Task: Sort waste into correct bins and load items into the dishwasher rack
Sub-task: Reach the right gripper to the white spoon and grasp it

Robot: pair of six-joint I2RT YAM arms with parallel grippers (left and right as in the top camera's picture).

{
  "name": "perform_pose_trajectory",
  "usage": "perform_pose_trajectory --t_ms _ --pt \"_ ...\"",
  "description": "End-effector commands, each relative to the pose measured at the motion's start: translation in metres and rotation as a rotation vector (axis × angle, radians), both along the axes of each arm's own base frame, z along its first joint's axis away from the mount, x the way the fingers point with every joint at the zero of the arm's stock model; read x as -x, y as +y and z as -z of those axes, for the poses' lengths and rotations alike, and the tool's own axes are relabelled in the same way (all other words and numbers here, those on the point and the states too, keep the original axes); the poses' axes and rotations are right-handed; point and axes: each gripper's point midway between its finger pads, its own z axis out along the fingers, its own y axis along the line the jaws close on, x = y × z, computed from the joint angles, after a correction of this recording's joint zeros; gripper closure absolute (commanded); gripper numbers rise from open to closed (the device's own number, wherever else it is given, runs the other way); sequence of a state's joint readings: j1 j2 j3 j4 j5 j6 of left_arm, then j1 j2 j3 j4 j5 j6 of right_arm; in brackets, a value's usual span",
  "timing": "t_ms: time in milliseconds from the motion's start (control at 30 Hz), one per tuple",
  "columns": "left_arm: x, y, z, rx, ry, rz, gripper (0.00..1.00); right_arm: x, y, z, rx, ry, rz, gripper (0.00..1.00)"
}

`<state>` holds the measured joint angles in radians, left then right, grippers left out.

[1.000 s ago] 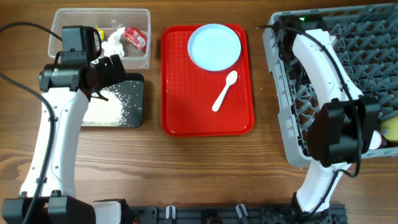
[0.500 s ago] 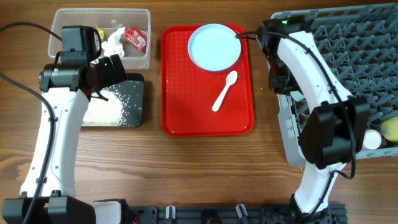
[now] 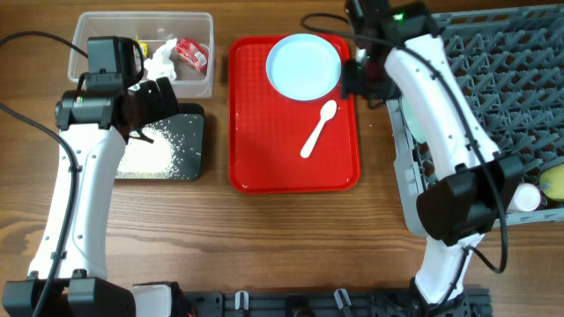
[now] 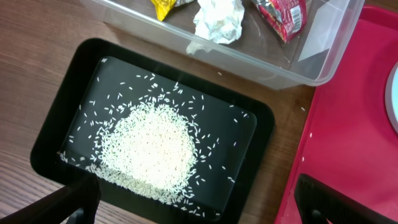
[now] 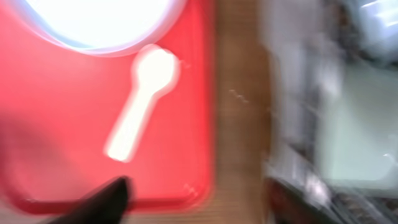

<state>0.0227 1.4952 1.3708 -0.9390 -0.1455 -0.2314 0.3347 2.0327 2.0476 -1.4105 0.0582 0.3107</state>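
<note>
The pale blue plate (image 3: 304,66) and the white spoon (image 3: 319,128) lie on a flat red tray (image 3: 264,150). My right gripper (image 3: 358,81) hangs open and empty over the tray's right edge, next to the grey dishwasher rack (image 3: 502,97). The right wrist view is blurred, with the spoon (image 5: 140,106) ahead of the gripper (image 5: 199,202) and a mint green bowl (image 5: 357,124) in the rack. My left gripper (image 4: 208,205) is open over the black tray (image 4: 68,106) of rice (image 4: 152,146). The clear tub (image 4: 336,37) holds a yellow wrapper (image 4: 163,6), a napkin (image 4: 217,17) and a red wrapper (image 4: 280,12).
A yellow cup (image 3: 555,180) and a whitish cup (image 3: 527,198) sit at the rack's near right corner. Bare wood table (image 3: 264,238) runs along the front. The tub (image 3: 207,84) and black tray (image 3: 192,123) stand left of the red tray.
My right arm has swung left, out of the rack to the red tray's right edge, and its jaws have opened wider. The left arm has not moved.
</note>
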Motion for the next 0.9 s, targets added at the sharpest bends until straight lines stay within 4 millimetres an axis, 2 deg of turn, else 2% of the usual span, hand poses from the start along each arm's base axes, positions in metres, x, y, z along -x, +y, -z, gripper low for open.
perform_pose_trajectory --t_ms 0,33,100,200,300,333,467,533,633,700,867 --pt "-0.001 0.004 -0.006 0.0 -0.019 -0.025 0.0 -0.009 0.062 -0.022 -0.266 -0.072 -0.075 0.01" --pt "-0.001 0.004 -0.006 0.0 -0.019 -0.025 0.0 -0.018 0.071 -0.025 -0.309 -0.104 -0.049 0.0" --pt "-0.001 0.004 -0.006 0.0 -0.019 -0.025 0.0 -0.027 0.076 -0.025 -0.337 -0.136 -0.027 0.0" --pt "-0.001 0.004 -0.006 0.0 -0.019 -0.025 0.0 -0.027 0.075 -0.014 -0.326 -0.127 -0.02 0.0" --pt "-0.001 0.004 -0.006 0.0 -0.019 -0.025 0.0 -0.024 0.061 0.015 -0.251 -0.086 0.052 0.0" --pt "-0.001 0.004 -0.006 -0.001 -0.019 -0.025 0.0 -0.021 0.059 0.032 -0.244 -0.065 0.076 0.03" --pt "-0.001 0.004 -0.006 -0.001 -0.019 -0.025 0.0 -0.01 0.059 0.086 -0.233 -0.026 0.094 0.19" --pt "-0.001 0.004 -0.006 0.0 -0.019 -0.025 0.0 -0.005 0.058 0.11 -0.231 -0.019 0.095 0.32" --pt "-0.001 0.004 -0.006 0.0 -0.019 -0.025 0.0 0.001 0.055 0.136 -0.232 -0.021 0.095 0.46" --pt "-0.001 0.004 -0.006 -0.001 -0.019 -0.025 0.0 0.007 0.053 0.153 -0.236 -0.021 0.112 0.5" --pt "-0.001 0.004 -0.006 0.0 -0.019 -0.025 0.0 0.009 0.053 0.171 -0.255 -0.048 0.111 0.51"
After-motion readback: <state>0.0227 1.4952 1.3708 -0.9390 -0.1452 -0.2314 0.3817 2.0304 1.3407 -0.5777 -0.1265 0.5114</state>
